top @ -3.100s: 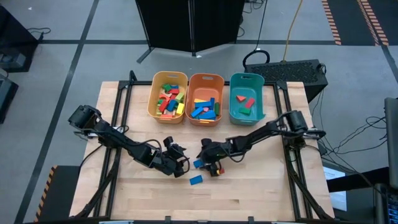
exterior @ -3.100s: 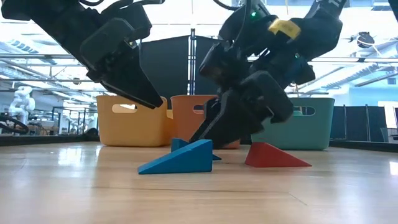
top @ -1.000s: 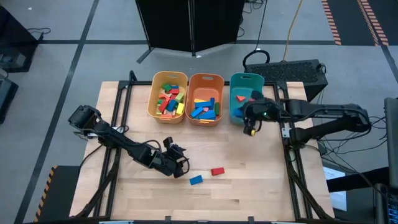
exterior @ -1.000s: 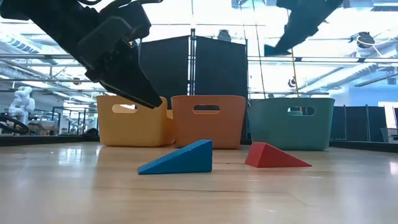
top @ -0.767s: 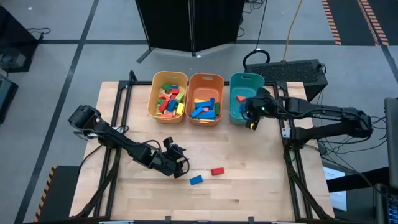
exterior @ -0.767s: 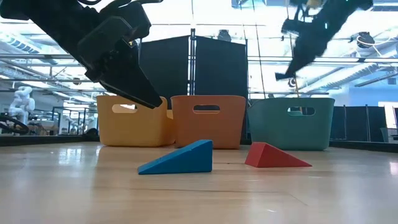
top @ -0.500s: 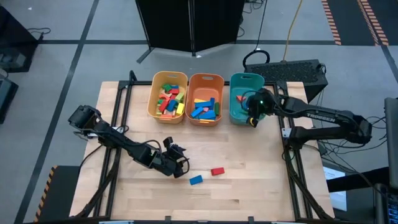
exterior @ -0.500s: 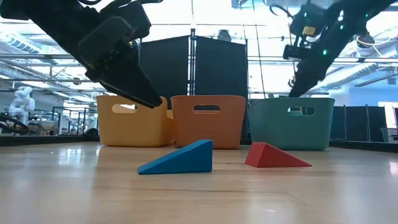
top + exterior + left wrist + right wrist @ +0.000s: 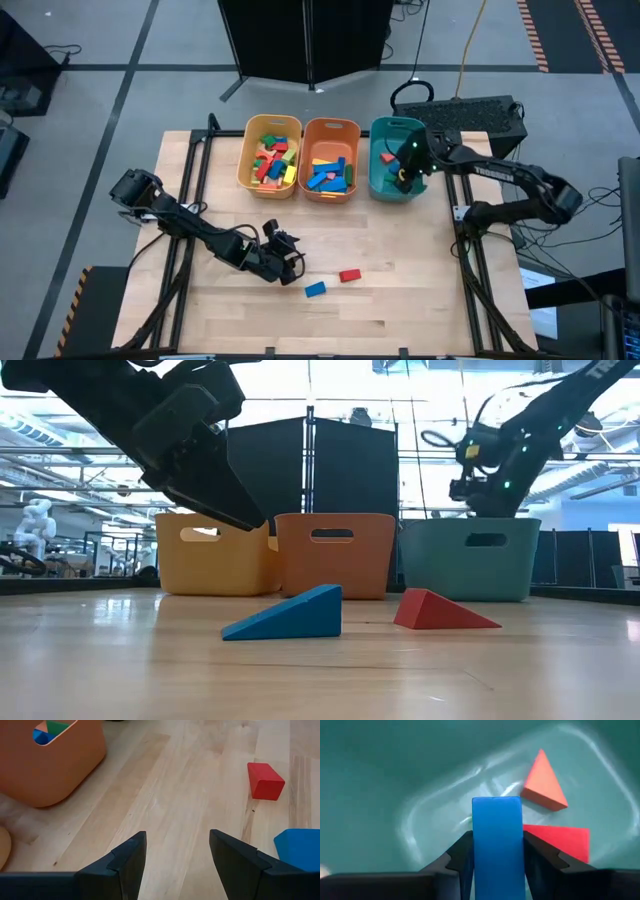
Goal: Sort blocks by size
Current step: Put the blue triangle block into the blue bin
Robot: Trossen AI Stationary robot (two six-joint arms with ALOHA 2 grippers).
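The right gripper (image 9: 497, 851), pinching a blue block (image 9: 497, 840) between its fingers, has swung from the table's middle to hang over the teal bin (image 9: 378, 186), where two red wedges (image 9: 545, 787) lie on the bottom. The block looks ready to be dropped there. The left gripper (image 9: 177, 852) has not moved; it hovers low near the front with jaws spread and empty. A blue wedge (image 9: 315, 289) and a red wedge (image 9: 349, 275) remain unsorted on the table (image 9: 420, 300).
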